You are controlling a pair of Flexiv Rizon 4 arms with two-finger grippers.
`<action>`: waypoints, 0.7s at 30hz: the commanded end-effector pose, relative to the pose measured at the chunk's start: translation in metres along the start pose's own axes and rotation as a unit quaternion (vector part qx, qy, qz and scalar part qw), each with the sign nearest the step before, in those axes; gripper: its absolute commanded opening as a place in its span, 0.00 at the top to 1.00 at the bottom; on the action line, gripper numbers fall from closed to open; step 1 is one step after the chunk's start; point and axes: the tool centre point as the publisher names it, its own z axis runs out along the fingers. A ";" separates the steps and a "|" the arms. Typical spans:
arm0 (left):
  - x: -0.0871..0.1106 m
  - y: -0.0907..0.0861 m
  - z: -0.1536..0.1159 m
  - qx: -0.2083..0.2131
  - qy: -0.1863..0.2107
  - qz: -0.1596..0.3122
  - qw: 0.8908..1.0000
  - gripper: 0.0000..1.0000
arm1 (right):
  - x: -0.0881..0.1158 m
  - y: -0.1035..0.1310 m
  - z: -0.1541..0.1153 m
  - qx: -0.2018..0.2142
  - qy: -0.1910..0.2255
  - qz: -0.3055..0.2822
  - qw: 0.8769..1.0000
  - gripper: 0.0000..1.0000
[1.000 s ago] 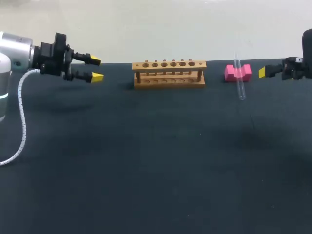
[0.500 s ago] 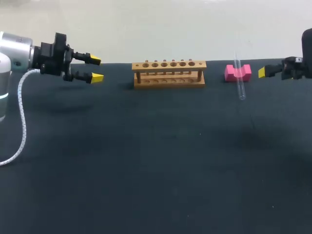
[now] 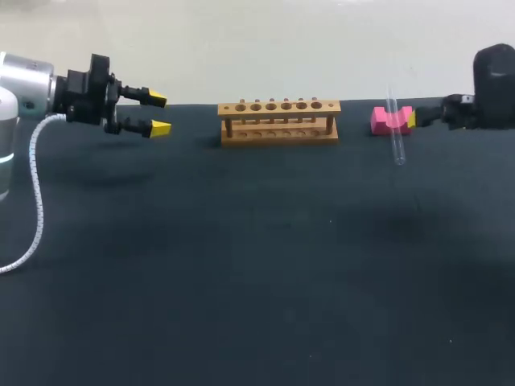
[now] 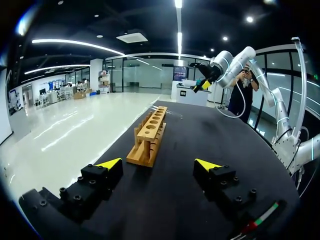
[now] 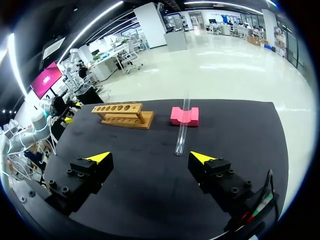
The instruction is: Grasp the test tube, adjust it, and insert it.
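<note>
A clear test tube [image 3: 395, 133] lies slanted across a notched pink block [image 3: 392, 120], its lower end resting on the dark table; the right wrist view shows the tube [image 5: 181, 132] and block [image 5: 184, 116] ahead of the fingers. A wooden rack [image 3: 279, 121] with a row of holes stands at the back middle, seen ahead of both grippers [image 4: 148, 132] [image 5: 122, 114]. My right gripper [image 3: 414, 121] is open just right of the pink block, apart from the tube [image 5: 150, 157]. Well left of the rack, my left gripper [image 3: 158, 114] [image 4: 159, 165] hangs open and holds nothing.
The dark table [image 3: 257, 273] stretches wide in front of the rack and block. A white cable [image 3: 34, 201] hangs from my left arm over the table's left side.
My right arm has moved left, bringing its yellow tip close to the pink block. The left arm, the tube and the rack have not moved.
</note>
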 end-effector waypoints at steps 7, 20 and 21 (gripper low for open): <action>0.001 0.000 0.000 -0.001 -0.001 0.001 1.000 0.00 | 0.004 0.015 0.014 0.053 -0.095 -0.002 0.994 0.00; 0.001 0.000 0.000 -0.001 -0.001 0.001 1.000 0.00 | 0.000 0.007 0.036 0.113 -0.130 -0.004 0.985 0.00; 0.001 0.000 0.000 -0.001 -0.001 0.001 1.000 0.00 | 0.000 0.007 0.036 0.113 -0.130 -0.004 0.985 0.00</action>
